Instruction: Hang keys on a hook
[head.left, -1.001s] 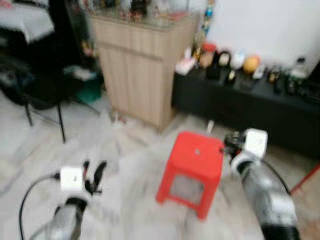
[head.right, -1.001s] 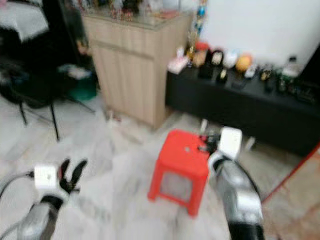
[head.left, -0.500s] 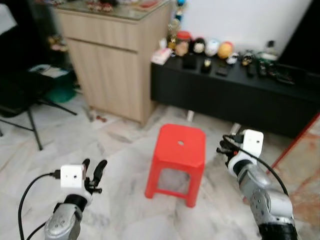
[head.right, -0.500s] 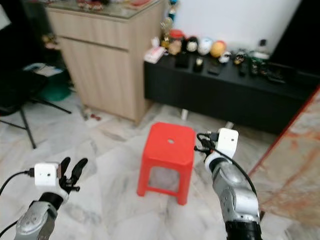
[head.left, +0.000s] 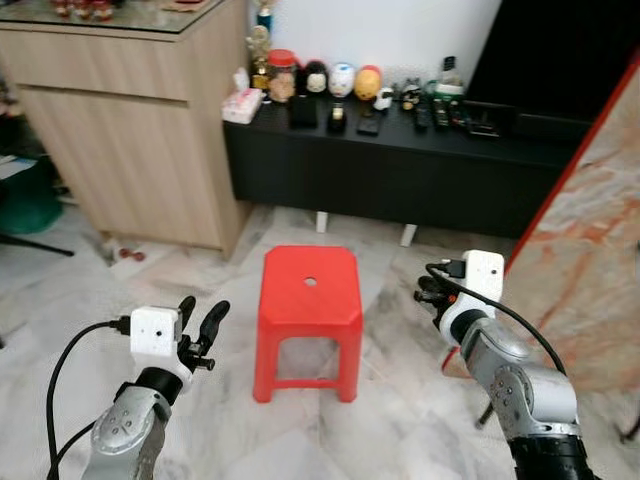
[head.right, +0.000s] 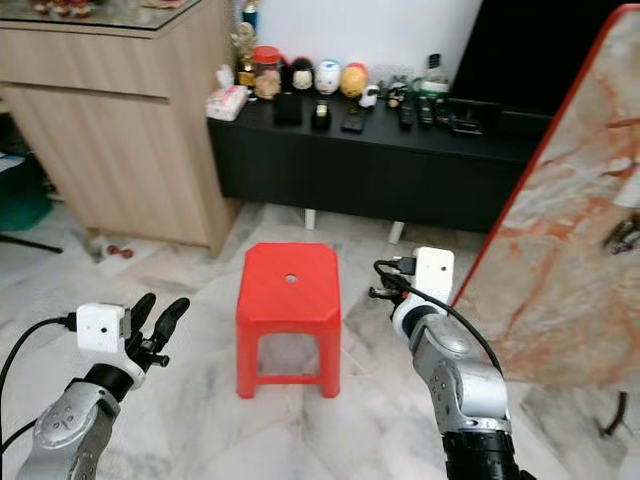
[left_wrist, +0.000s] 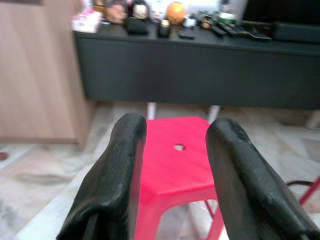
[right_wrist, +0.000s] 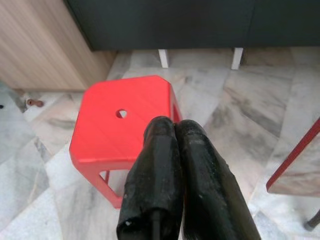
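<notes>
Left eye view: red stool (head.left: 306, 300) between left gripper (head.left: 203, 322) and right gripper (head.left: 428, 290).

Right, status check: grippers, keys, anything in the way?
Left gripper open, empty, held low. Right gripper shut, nothing seen in it. Keys on the marbled surface at the far right, hook unsighted. Red stool on the floor straight ahead, black cabinet behind it.

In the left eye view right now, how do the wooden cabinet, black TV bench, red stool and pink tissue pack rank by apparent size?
1. Black TV bench and wooden cabinet: look alike in extent, and the cabinet is cut off, so unranked.
2. Red stool, though nearer the camera.
3. Pink tissue pack, smallest.
</notes>
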